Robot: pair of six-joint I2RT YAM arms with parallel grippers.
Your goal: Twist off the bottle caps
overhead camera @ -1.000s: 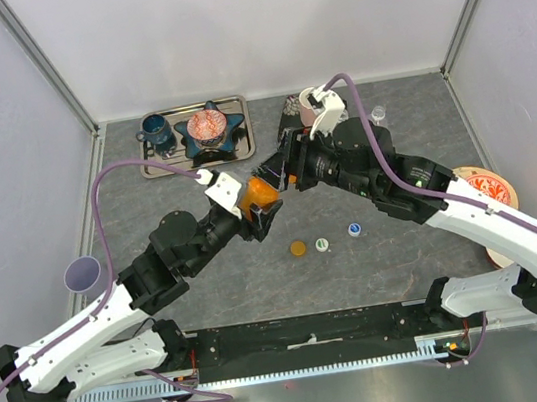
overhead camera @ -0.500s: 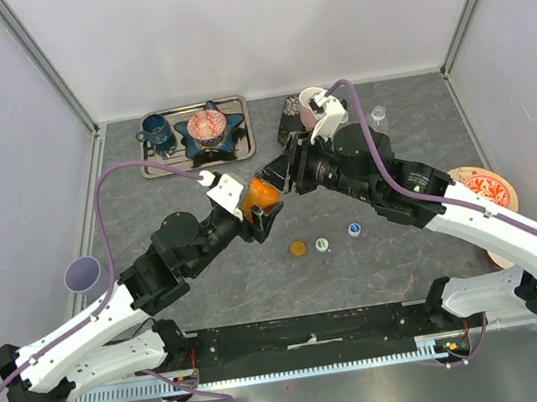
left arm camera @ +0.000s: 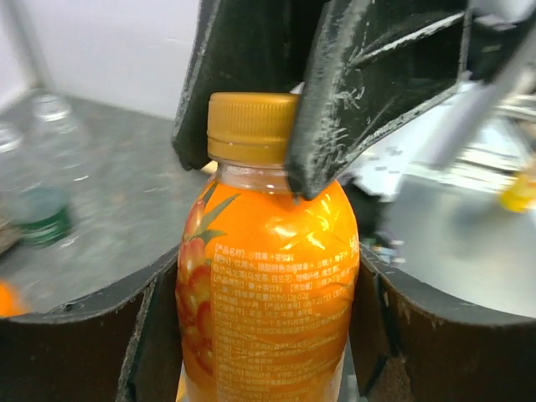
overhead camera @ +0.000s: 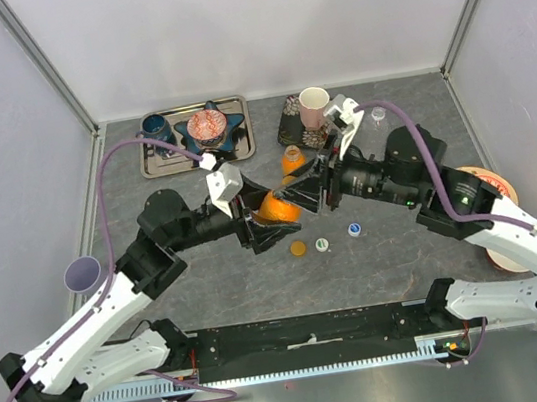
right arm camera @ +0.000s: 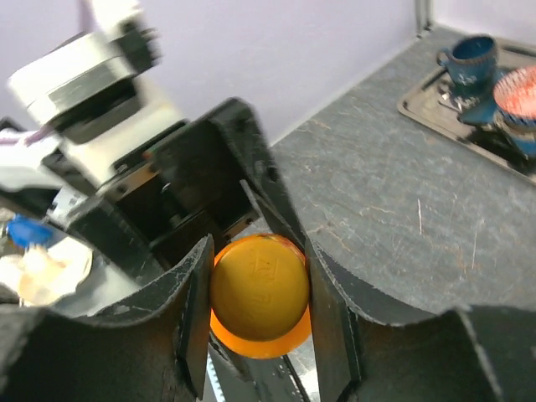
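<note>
My left gripper (overhead camera: 262,214) is shut on the body of a short orange bottle (overhead camera: 278,207) and holds it tilted above the table. In the left wrist view the bottle (left arm camera: 268,285) fills the gap of my left gripper (left arm camera: 264,280). My right gripper (overhead camera: 303,196) is shut on its orange cap (left arm camera: 249,126), seen end-on in the right wrist view (right arm camera: 258,289) between the fingers (right arm camera: 193,310). Three loose caps lie on the table: orange (overhead camera: 299,248), white with green (overhead camera: 323,244), blue with white (overhead camera: 355,229). A second orange bottle (overhead camera: 292,160) and a clear bottle (overhead camera: 378,116) stand behind.
A metal tray (overhead camera: 238,135) with a blue mug (overhead camera: 154,130) and a patterned bowl (overhead camera: 207,126) is at the back left. A pink mug (overhead camera: 314,105) stands at the back middle. A purple cup (overhead camera: 82,274) is at the left, a patterned plate (overhead camera: 494,185) at the right.
Both arms have swung round. The orange bottle now lies more on its side and a little further right. The right gripper has turned and closed on its cap, uncovering the pink mug and second orange bottle.
</note>
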